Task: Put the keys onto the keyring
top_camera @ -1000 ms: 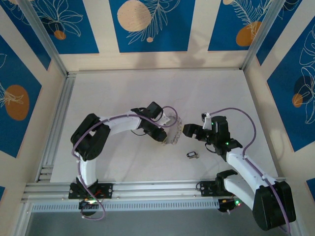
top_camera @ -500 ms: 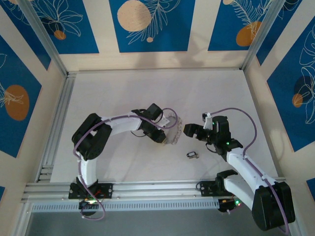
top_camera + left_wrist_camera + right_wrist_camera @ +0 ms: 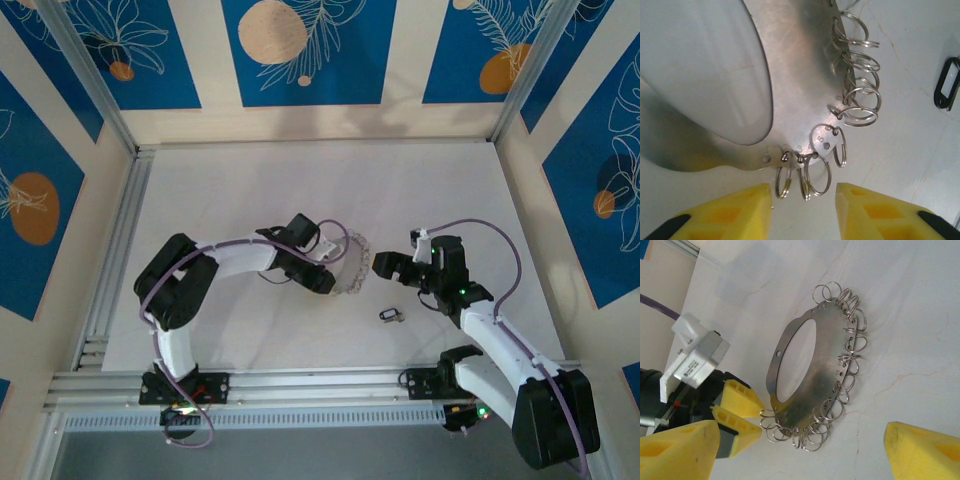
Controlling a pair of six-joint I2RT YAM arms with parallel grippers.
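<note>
The keyring (image 3: 352,266) is a grey metal hoop fringed with small silvery split rings, resting on the white table between the two arms. My left gripper (image 3: 328,280) is at its near-left edge. In the left wrist view the keyring (image 3: 800,75) sits just ahead of the left gripper (image 3: 804,202), which is open, with a few small rings in the gap, untouched. The keys (image 3: 390,315), a small dark loop with a whitish tag, lie alone nearer the front and appear as the keys (image 3: 946,90). My right gripper (image 3: 383,265) is open, facing the keyring (image 3: 825,365).
The white table (image 3: 300,190) is fenced by aluminium rails (image 3: 120,250) on the left and along the front. Blue patterned walls enclose the back and sides. Bare surface stretches behind the keyring.
My left gripper moved slightly toward the front, its jaws widened a little, and the keyring shifted slightly with it. The right arm and the keys stayed put.
</note>
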